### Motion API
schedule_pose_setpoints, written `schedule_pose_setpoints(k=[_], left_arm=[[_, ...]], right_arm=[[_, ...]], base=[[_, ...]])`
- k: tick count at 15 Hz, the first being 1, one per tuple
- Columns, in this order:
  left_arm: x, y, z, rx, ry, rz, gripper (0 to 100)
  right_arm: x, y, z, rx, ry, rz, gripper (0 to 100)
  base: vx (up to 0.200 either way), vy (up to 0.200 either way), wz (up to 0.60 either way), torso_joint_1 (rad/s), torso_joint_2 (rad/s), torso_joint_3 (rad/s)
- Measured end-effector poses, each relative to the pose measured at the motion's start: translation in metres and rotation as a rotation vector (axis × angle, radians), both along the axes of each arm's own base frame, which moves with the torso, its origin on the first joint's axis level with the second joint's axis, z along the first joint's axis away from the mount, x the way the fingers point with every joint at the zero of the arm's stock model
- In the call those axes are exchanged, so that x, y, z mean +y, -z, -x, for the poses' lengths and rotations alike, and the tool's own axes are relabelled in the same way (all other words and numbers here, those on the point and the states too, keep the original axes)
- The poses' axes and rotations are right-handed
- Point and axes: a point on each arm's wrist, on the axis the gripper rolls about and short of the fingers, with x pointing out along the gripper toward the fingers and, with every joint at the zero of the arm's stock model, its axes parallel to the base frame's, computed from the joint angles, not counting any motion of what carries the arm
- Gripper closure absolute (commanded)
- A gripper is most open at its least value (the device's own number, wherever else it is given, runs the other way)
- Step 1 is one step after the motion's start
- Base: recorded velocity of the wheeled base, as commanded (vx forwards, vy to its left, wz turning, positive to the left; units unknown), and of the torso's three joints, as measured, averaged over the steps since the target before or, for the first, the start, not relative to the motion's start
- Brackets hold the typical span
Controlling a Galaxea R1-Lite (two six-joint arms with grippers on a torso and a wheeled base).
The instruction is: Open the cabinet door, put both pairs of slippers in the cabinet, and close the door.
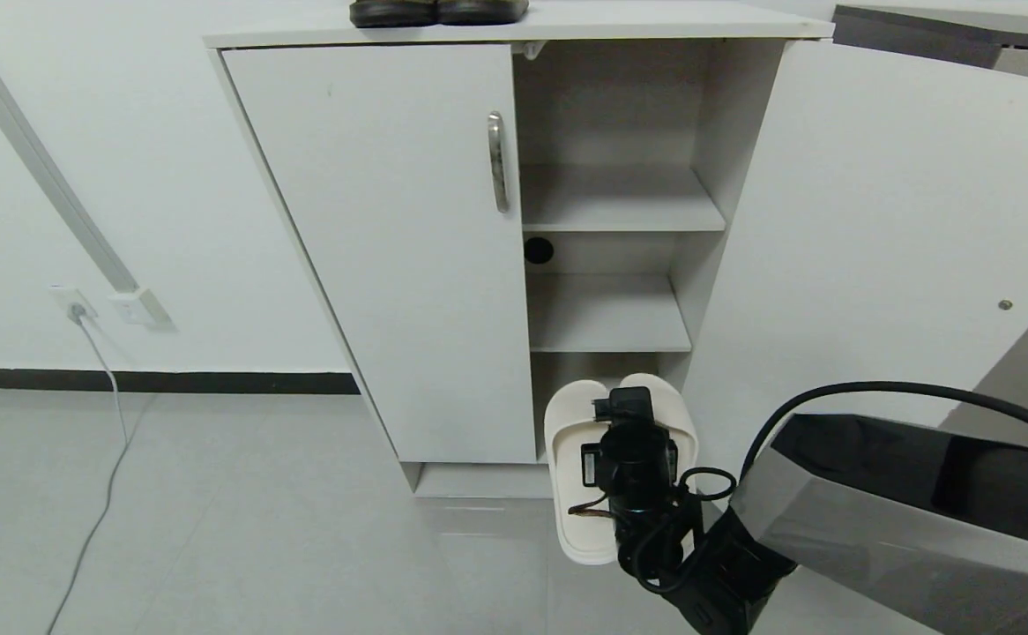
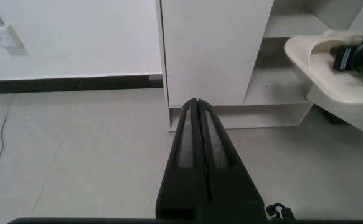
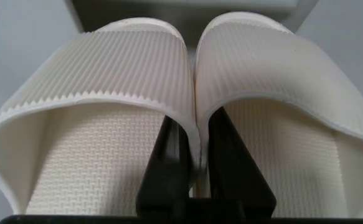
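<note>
Pinched together in the right gripper [image 1: 624, 410], the white slippers [image 1: 569, 441] hang at the lowest compartment [image 1: 602, 369] of the cabinet [image 1: 373, 247], its right door [image 1: 875, 220] open. Left gripper [image 2: 197, 104] is clenched empty above the floor [image 2: 75, 155].

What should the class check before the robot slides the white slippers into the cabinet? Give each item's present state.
1. Right door swung open: ok.
2. Right hand shut on both slippers, pinching their inner sides together: ok.
3. Slippers' toes pointing at the lowest opening: ok.
4. Bottom shelf bare where visible: ok; its far corner behind the slippers: cannot tell.
5. Left hand shut and off to the side of the path: ok.
</note>
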Motion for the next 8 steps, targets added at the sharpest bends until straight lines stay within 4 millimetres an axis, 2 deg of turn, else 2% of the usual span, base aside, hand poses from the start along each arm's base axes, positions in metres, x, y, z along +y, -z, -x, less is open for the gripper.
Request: schedule_pose_setpoints(k=[2,8], left_arm=[[0.0,0.0,0.0,0.0,0.001,0.0,100],[0.0,0.0,0.0,0.0,0.0,0.001,100]], right_arm=[[-0.004,0.001,-0.006,-0.072,0.01,0.019,100],[-0.007,0.011,-0.01,-0.06,0.022,0.042,100]], base=[[0.0,0.0,0.0,0.0,0.0,0.0],[0.0,0.0,0.0,0.0,0.0,0.0]])
